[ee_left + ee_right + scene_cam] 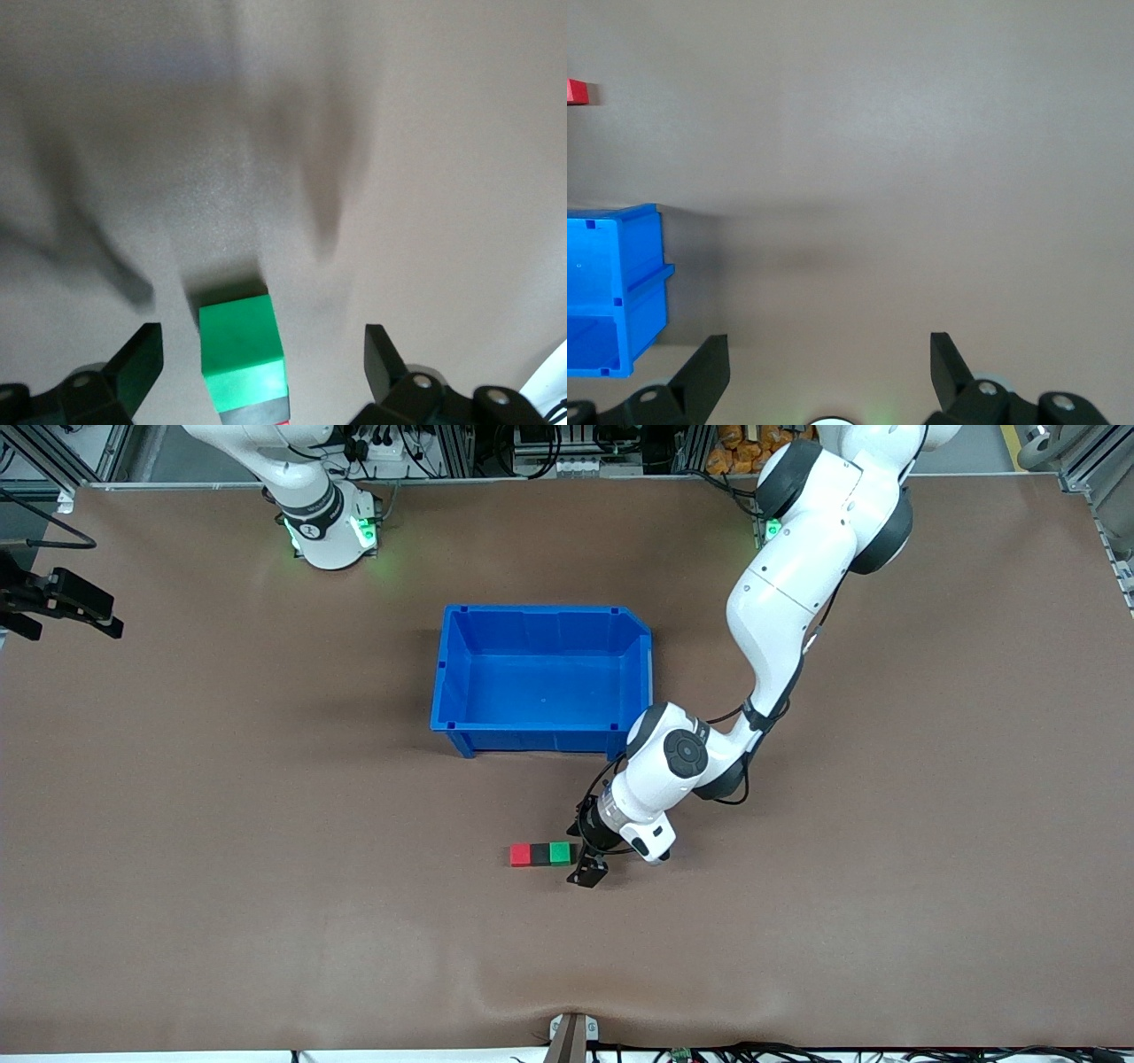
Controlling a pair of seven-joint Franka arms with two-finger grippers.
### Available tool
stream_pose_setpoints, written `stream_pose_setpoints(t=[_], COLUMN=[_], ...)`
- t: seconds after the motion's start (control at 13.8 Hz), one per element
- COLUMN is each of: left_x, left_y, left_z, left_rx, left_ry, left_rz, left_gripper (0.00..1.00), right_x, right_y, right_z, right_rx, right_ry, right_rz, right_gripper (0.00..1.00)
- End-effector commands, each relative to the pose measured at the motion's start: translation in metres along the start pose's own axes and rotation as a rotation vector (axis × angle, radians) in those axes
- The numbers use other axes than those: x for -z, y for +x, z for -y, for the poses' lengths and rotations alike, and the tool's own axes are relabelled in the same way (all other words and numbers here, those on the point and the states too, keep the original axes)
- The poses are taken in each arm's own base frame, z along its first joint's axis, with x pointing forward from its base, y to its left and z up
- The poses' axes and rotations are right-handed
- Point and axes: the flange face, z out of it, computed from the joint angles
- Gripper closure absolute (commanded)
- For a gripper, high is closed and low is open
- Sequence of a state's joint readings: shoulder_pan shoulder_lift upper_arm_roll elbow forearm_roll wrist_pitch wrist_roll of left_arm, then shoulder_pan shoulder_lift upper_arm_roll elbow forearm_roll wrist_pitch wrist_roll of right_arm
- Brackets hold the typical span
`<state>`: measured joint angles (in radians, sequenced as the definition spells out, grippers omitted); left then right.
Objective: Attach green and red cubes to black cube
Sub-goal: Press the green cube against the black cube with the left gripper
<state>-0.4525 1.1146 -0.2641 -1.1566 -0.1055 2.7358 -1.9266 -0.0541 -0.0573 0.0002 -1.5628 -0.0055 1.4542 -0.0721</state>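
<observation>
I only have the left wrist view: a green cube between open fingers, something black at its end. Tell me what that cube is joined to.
Observer: The green cube sits flush against the black cube, and the red cube is on the black cube's other face. All three form one row on the table.
Operator: Say where my hand is relative to that row.
Observer: The left hand is low at the green end of the row, open and gripping nothing.
Operator: Report the other arm.
Observer: The right hand waits open, up over the right arm's end of the table.
Operator: Name anything near the row.
Observer: A blue bin stands farther from the front camera than the row.
</observation>
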Motion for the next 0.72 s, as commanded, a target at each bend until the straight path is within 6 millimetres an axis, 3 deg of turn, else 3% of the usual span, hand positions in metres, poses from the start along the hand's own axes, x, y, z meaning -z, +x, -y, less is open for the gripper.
stream_pose_setpoints(t=[0.0,0.65], left_x=[0.009,0.037], left_y=[-0.008,-0.018], left_z=[-0.004,-0.019], left_rx=[0.008,-0.006], left_ry=[0.020,0.038], left_rz=[-0.010,-0.022], left_gripper=[0.00,0.00], right_x=[0.000,0.001], right_y=[-0.001,-0.001], right_z=[0.000,0.004], right_rx=[0.010,0.014], right_ry=[-0.011,-0.011], right_rz=[0.006,0.005], right_gripper=[0.00,0.00])
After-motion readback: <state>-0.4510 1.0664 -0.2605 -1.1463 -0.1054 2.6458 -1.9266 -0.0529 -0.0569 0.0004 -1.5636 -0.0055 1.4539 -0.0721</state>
